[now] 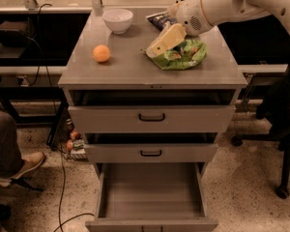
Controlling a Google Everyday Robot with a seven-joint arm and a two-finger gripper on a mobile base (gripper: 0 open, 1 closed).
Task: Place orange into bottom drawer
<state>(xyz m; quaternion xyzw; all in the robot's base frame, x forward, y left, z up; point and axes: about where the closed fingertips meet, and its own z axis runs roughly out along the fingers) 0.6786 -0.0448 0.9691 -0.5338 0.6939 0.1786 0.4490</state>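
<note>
The orange [101, 53] sits on the grey cabinet top [130, 69], left of centre. The bottom drawer [151, 192] is pulled out, its flat grey floor bare. My gripper [154, 48] hangs over the middle of the top, above the back left part of the green bag, to the right of the orange and apart from it. It holds nothing that I can see.
A white bowl [118, 20] stands at the back left of the top. A green chip bag [183, 56] lies right of centre and a dark bag [160, 20] behind it. The two upper drawers [152, 117] are slightly ajar. A person's leg and shoe [14, 153] are at the left.
</note>
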